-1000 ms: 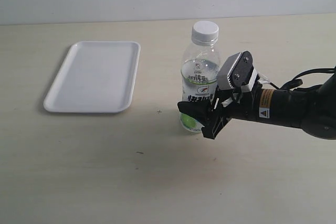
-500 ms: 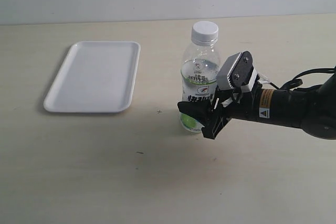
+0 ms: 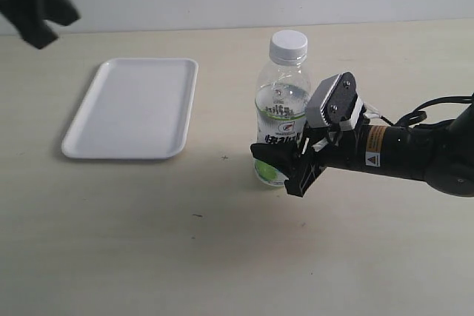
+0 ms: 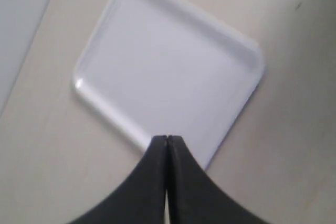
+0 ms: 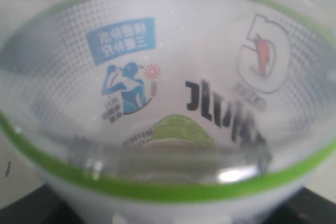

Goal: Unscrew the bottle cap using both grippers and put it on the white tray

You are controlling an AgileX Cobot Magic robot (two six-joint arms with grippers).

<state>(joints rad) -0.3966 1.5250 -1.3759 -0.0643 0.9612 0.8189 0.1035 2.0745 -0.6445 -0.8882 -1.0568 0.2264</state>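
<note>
The clear bottle (image 3: 281, 105) with a white-and-green label stands upright on the table, its white bottle cap (image 3: 289, 46) screwed on top. My right gripper (image 3: 285, 166) comes in from the right and is shut on the bottle's lower body; the bottle (image 5: 173, 93) fills the right wrist view. The white tray (image 3: 133, 109) lies flat to the bottle's left with nothing on it. My left gripper (image 3: 33, 1) hangs high at the far left, beyond the tray, far from the bottle. In the left wrist view the left gripper (image 4: 167, 139) is shut and holds nothing, above the tray (image 4: 168, 66).
A pale wooden table (image 3: 185, 257) carries everything, and a light wall runs behind its far edge. The right arm's body with the orange warning label (image 3: 376, 138) and its cable (image 3: 437, 101) lie across the table's right side.
My left gripper has come into the exterior view at the top left corner. The bottle and the right gripper have not moved.
</note>
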